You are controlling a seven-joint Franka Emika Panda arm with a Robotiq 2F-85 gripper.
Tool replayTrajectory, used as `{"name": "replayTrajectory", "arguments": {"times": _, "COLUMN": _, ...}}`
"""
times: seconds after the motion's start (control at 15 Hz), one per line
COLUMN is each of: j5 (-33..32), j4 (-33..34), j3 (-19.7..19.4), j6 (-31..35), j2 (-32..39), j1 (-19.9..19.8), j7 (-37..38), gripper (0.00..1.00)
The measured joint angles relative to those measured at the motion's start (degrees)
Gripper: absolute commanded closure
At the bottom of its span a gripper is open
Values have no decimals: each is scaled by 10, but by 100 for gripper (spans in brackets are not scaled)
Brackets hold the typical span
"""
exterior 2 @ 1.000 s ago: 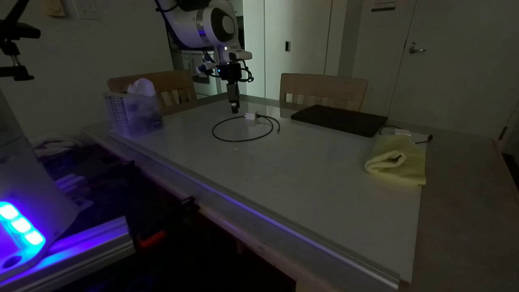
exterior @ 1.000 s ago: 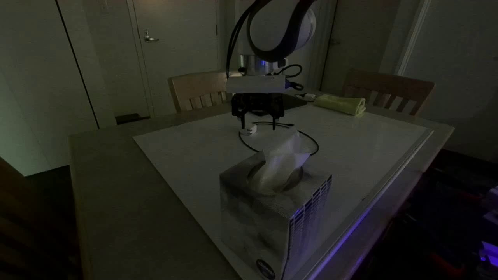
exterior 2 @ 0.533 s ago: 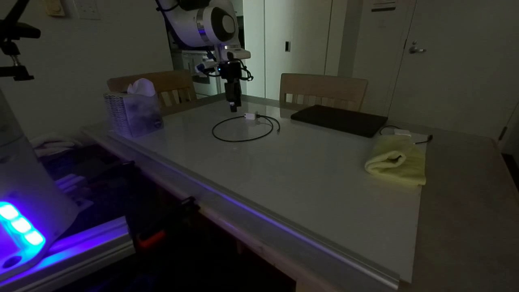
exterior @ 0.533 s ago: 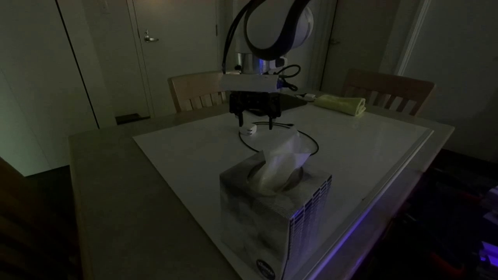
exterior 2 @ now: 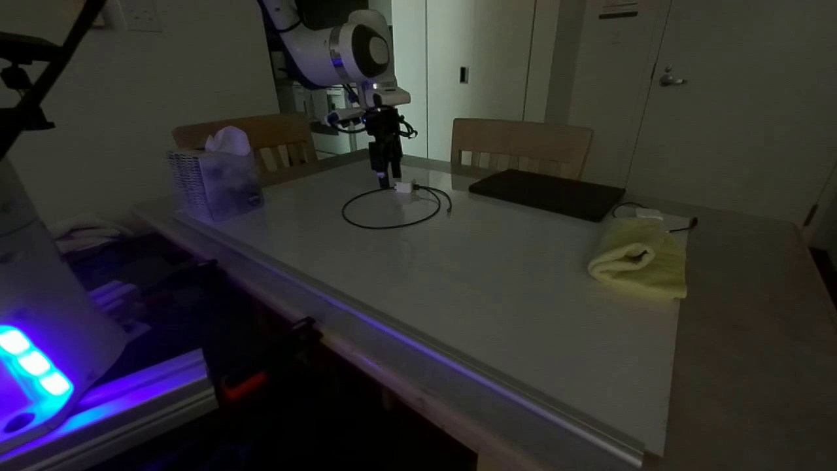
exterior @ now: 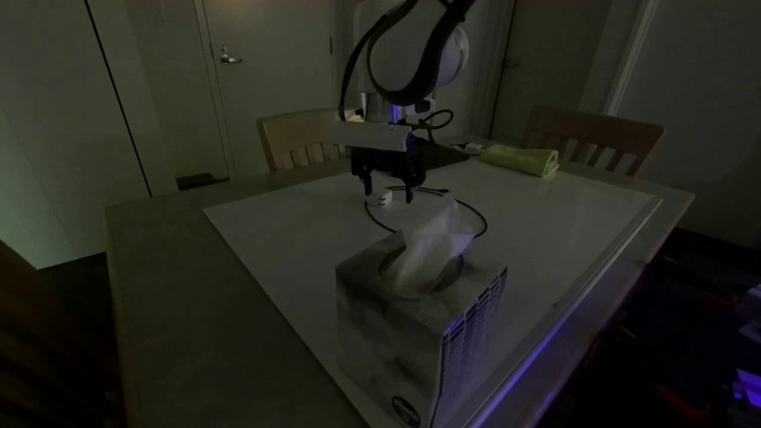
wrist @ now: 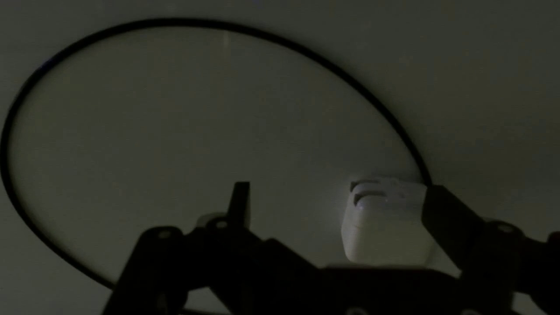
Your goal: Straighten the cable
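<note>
Thin black cable [wrist: 188,22] curves in a rounded loop on glossy white board [exterior 2: 510,314]

Smooth and evenly slender, it runs beside a round-cornered white plug [wrist: 385,232] and ends in a small dark tip [exterior 2: 450,210]. The gripper [wrist: 338,186] stands with fingers wide apart near the plug, holding nothing. Elsewhere: thick folded yellow cloth [exterior 2: 644,261], boxy patterned tissue carton [exterior 2: 225,186], flat dark pad [exterior 2: 546,194]

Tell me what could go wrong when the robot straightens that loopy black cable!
In the wrist view, the white block shows between the open jaws of the pincer, so it might get squeezed instead of the thin cable.
The cable curls in a loop, so one tug may drag it without straightening it.
The tissue box stands to one side of the loop, so a wide sweep might bump it.
</note>
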Motion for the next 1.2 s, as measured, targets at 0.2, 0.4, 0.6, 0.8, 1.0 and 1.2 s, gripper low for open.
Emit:
{"name": "replayTrajectory", "arguments": {"times": 0.2, "j5": 1, "j4": 16, "j3": -4, "j6": 0, "j2": 10, "j1": -1, "j7": 10, "gripper": 0}}
{"name": "replayTrajectory", "arguments": {"times": 0.4, "j5": 1, "j4": 28, "j3": -9, "j6": 0, "j2": 18, "j1": -3, "j7": 22, "gripper": 0}}
{"name": "replayTrajectory", "arguments": {"times": 0.6, "j5": 1, "j4": 32, "j3": -11, "j6": 0, "j2": 20, "j1": -5, "j7": 31, "gripper": 0}}
{"name": "replayTrajectory", "arguments": {"times": 0.8, "j5": 4, "j4": 35, "j3": -13, "j6": 1, "j2": 22, "j1": -5, "j7": 49, "gripper": 0}}
{"name": "replayTrajectory", "arguments": {"times": 1.0, "j5": 22, "j4": 43, "j3": -11, "j6": 4, "j2": 23, "j1": -6, "j7": 49, "gripper": 0}}
{"name": "replayTrajectory", "arguments": {"times": 1.2, "j5": 34, "j4": 56, "j3": -11, "j6": 8, "j2": 25, "j1": -6, "j7": 49, "gripper": 0}}
